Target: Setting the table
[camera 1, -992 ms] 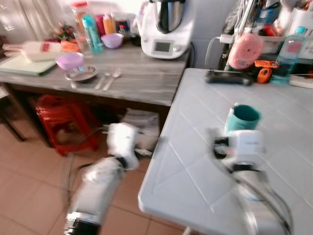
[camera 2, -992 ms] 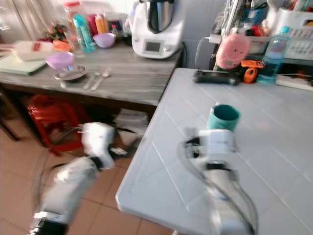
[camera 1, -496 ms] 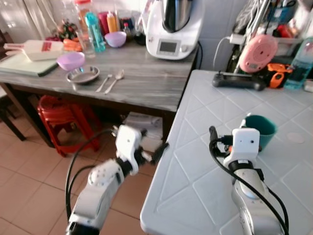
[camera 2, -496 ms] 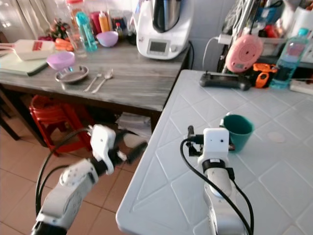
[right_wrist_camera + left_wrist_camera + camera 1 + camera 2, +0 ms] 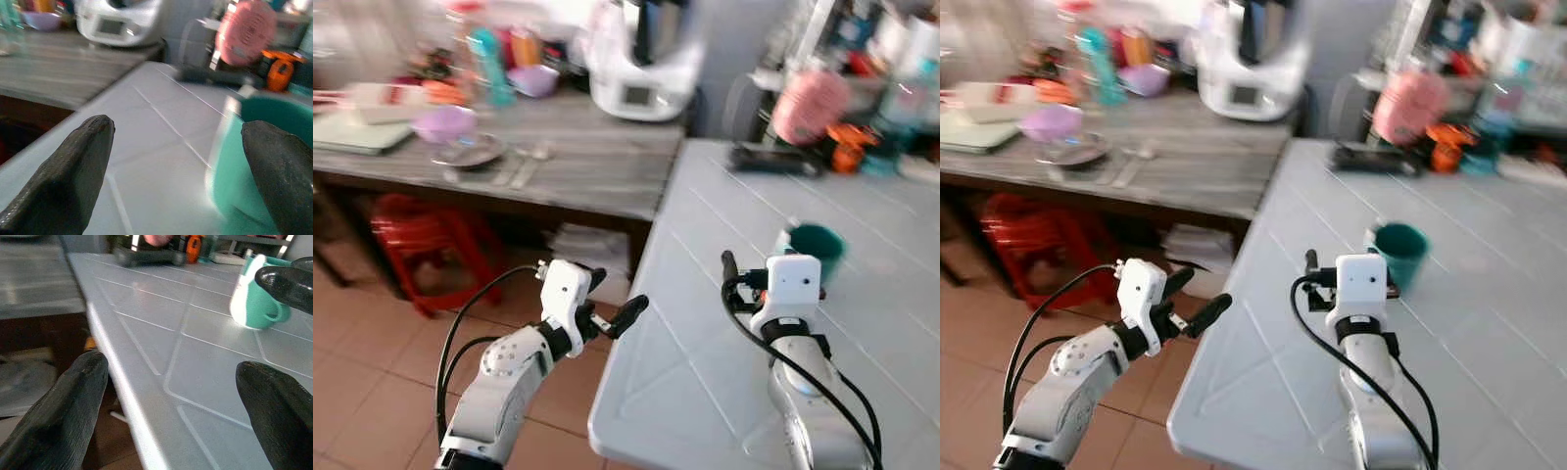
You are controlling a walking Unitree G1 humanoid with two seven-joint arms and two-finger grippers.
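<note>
Right gripper (image 5: 171, 161) fingers spread wide, empty, just short of teal cup (image 5: 254, 161) standing upright on white tiled table (image 5: 705, 323), likely lined up for grasp; left gripper (image 5: 625, 311) open, empty, off table edge.

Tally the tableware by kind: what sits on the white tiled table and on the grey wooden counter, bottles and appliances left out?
Teal mugs on the tiled table: 1
Purple bowls on the counter: 2
Metal dishes: 1
Cutlery pieces, blurred, seemingly a pair: 2
Total: 6
</note>
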